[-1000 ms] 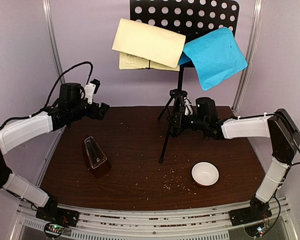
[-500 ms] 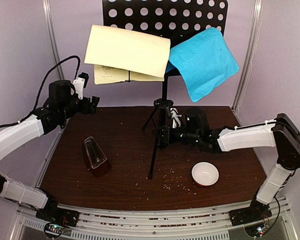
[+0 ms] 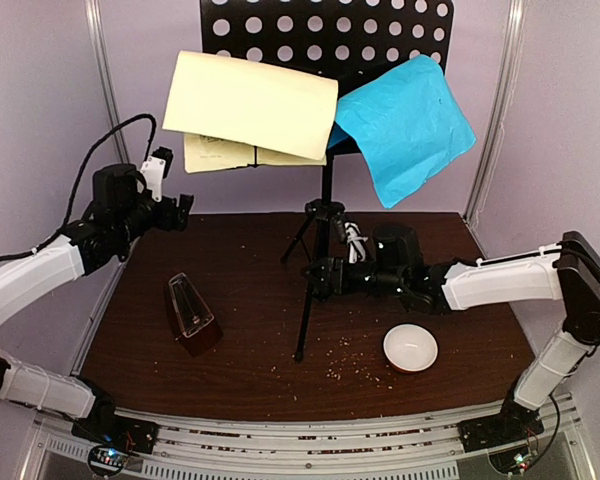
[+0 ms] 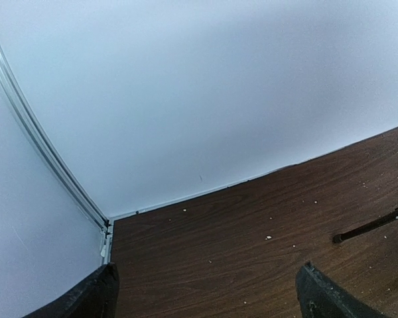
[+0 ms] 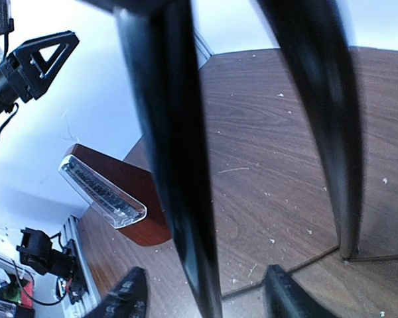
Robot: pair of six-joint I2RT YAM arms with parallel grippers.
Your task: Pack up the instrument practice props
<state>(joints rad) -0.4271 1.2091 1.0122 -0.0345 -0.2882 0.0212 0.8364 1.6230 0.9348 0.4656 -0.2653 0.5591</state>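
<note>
- Black fingers (image 5: 131, 295) of the right pincer (image 3: 317, 276) stand narrowly apart astride one leg (image 5: 179, 165) of the music stand (image 3: 325, 200), low on its tripod; a gap shows on each side of that leg, so I cannot tell whether anything is clamped
- Music stand upright on the brown table (image 3: 250, 260), with its perforated desk (image 3: 320, 25) at the top of the pole
- Pale yellow sheets (image 3: 250, 100) droop over the left half of the stand's desk, and a bright blue sheet (image 3: 405, 125) hangs over the right half, past the lower edge
- Left pincer (image 3: 180, 210) gapes wide with nothing between its tips, up in the air left of the stand and well apart from it
- Brown metronome (image 3: 190, 315) with its clear cover on sits on the table front-left of the stand, well apart
- White bowl (image 3: 410, 348) lies front-right of the stand's front foot, with crumbs (image 3: 345, 365) scattered between the two
</note>
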